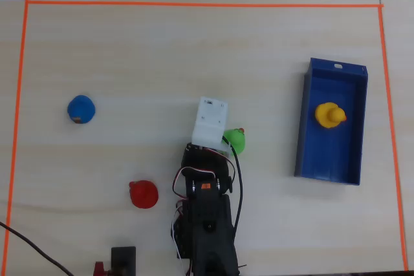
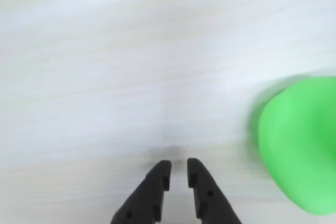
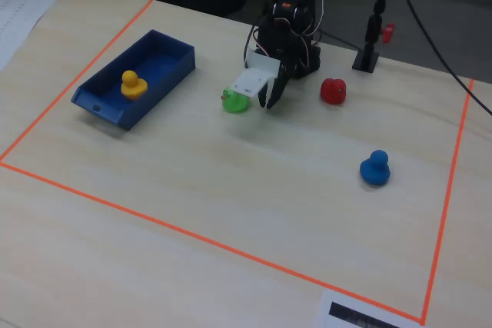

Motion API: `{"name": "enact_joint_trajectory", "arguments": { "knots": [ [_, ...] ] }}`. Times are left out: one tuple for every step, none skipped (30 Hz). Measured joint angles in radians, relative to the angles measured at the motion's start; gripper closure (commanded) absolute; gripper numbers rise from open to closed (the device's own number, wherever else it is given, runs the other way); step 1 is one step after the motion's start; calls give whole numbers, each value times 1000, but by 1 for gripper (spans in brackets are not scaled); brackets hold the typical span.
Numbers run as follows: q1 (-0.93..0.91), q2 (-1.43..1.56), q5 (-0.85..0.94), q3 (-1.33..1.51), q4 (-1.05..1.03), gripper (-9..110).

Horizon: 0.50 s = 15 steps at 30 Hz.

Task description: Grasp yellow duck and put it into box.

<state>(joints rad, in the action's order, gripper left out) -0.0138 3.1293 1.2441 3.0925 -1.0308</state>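
We count four ducks, one of each colour, and one box. Going near to far in the fixed view, the blue duck [image 3: 375, 168] sits closest, alone on the wooden table [image 3: 231, 190] inside the orange tape border [image 3: 154, 222]. Behind it come the green duck [image 3: 235, 101] and the red duck [image 3: 333, 91], with the gripper [image 3: 270, 96] between them, just beside the green one and apart from the red. The arm [image 3: 296, 13] is folded low over its base at the table's far side, the gripper tilted down toward the table, its white wrist block [image 1: 211, 123] foremost in the overhead view. In the wrist view the two black fingers [image 2: 152, 192] stand close together with a narrow gap, holding nothing, above bare table. At the left of the fixed view, the yellow duck [image 3: 132, 84] sits upright inside the deep-blue box [image 3: 165, 48], near its middle.
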Motion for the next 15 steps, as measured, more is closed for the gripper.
{"name": "enact_joint_trajectory", "arguments": {
  "knots": [
    [0,25,3,15,-9,101],
    [0,44,6,23,-23,101],
    [0,58,8,25,-38,101],
    [0,77,8,25,-54,101],
    [0,92,8,25,-71,101],
    [0,109,8,25,-87,101],
    [0,123,8,25,-106,101],
    [0,135,8,25,-123,101],
    [0,146,9,25,-140,101],
    [0,155,9,25,-156,101],
    [0,164,12,25,-172,101],
    [0,172,12,25,-186,101],
    [0,178,14,25,-199,101],
    [2,179,14,25,-210,101],
    [5,179,14,25,-221,101]
  ]
}}
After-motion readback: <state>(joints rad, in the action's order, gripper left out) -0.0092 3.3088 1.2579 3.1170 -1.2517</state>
